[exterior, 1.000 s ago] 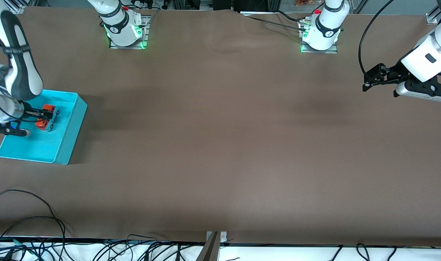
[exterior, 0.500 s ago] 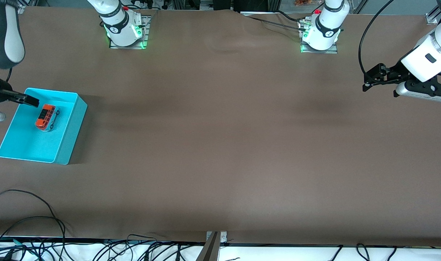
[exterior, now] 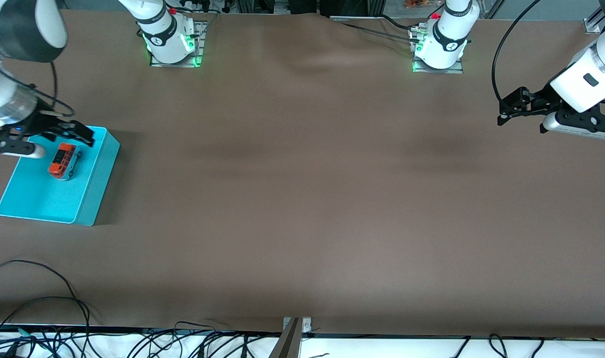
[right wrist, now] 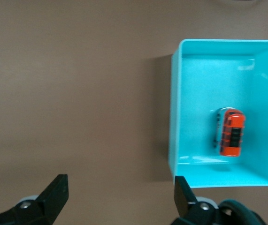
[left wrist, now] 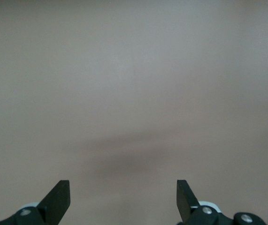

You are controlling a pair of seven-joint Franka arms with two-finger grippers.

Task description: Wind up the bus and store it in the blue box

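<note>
**Bus in box, right hand clear**

Front view: the bus [exterior: 62, 160] lies on the floor of the blue box [exterior: 91, 191], at the right arm's end of the table [exterior: 302, 199]. It sits in the half of the box farther from the camera, apart from the walls. The right hand [exterior: 76, 133] hangs over the box's rim nearest the arm bases, above the bus and not touching it, fingers spread and empty. The left hand [exterior: 503, 113] waits over the left arm's end of the table, well apart from the box; its fingers look parted.

Left wrist view: only bare table below the left hand [left wrist: 123, 197], fingers wide apart, nothing between them.

Right wrist view: the right hand [right wrist: 119, 199] has its fingers open and empty. The blue box [right wrist: 173, 117] lies off to one side below it, the bus [right wrist: 231, 132] resting inside on its wheels.

Judgement: storing looks done. Winding cannot be checked. Next move would only be to pull the right arm away without clipping the box.
</note>
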